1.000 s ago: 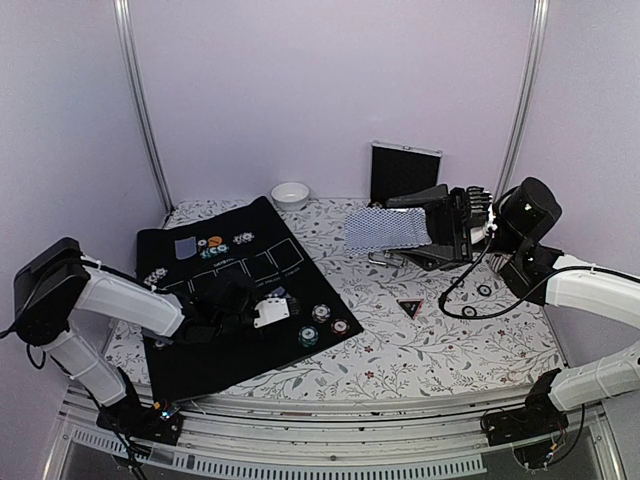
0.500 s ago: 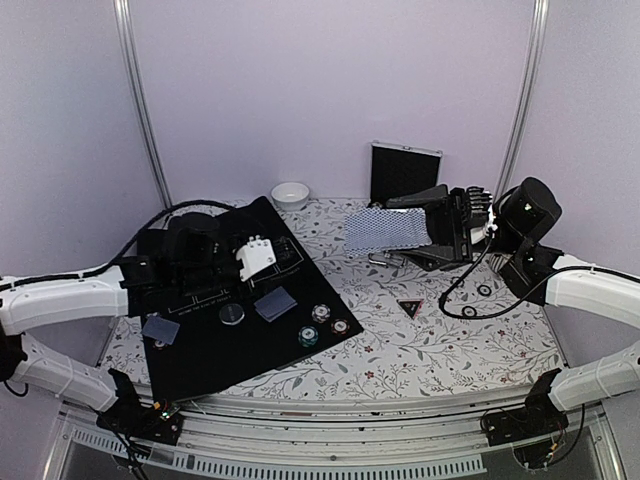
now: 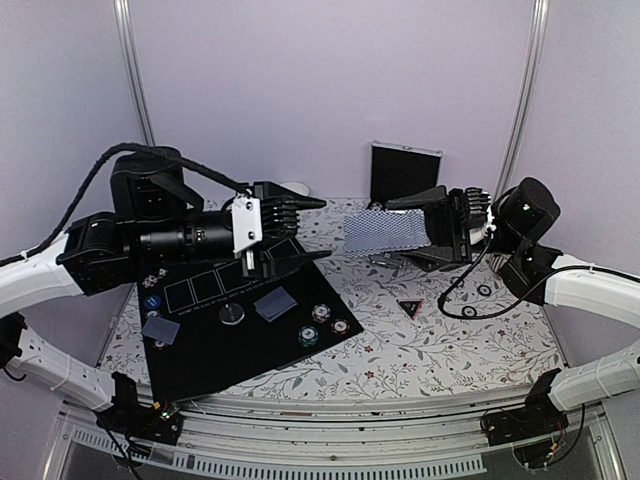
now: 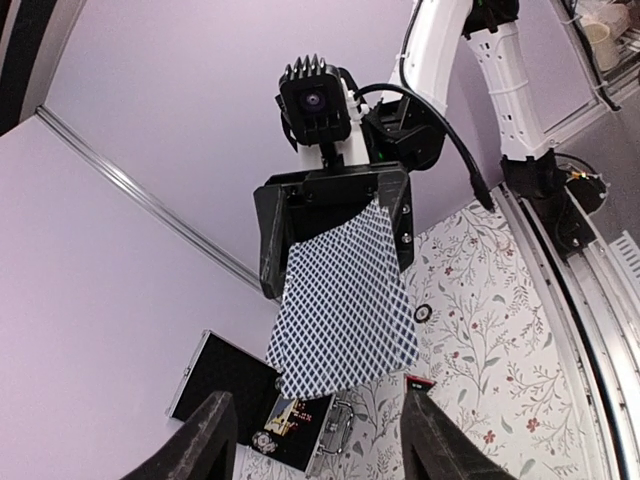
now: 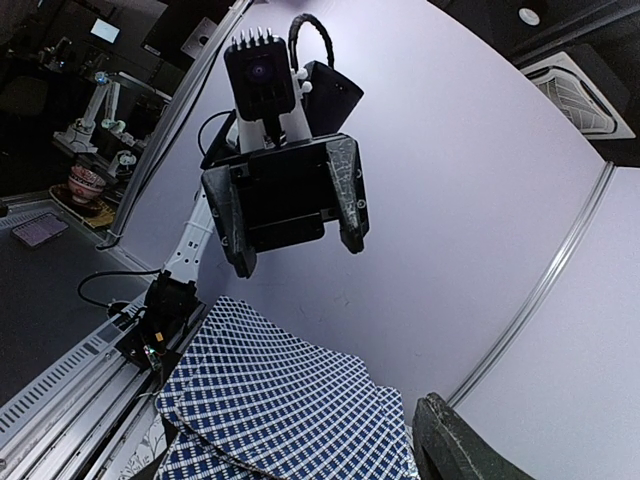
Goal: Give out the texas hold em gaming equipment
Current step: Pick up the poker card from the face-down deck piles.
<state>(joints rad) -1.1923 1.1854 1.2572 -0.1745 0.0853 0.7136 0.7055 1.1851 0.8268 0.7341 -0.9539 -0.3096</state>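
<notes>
- Top external: left gripper [image 3: 322, 230], fingers spread, has risen off the black felt mat [image 3: 200, 355], one blue-grey card [image 3: 275, 304] dealt mid-mat.
- Left wrist: right gripper [image 4: 337, 270] pinches the fan of blue-grey patterned playing cards [image 4: 345, 320] aloft.
- Right wrist: left gripper [image 5: 295, 250] faces the fan; another handover seems due.

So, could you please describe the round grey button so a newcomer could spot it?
Look at the black mat on the left half of the table. Near its middle, just left of a face-down card, lies the round grey button. Unlike the multicoloured chips further right, it is plain grey.
</notes>
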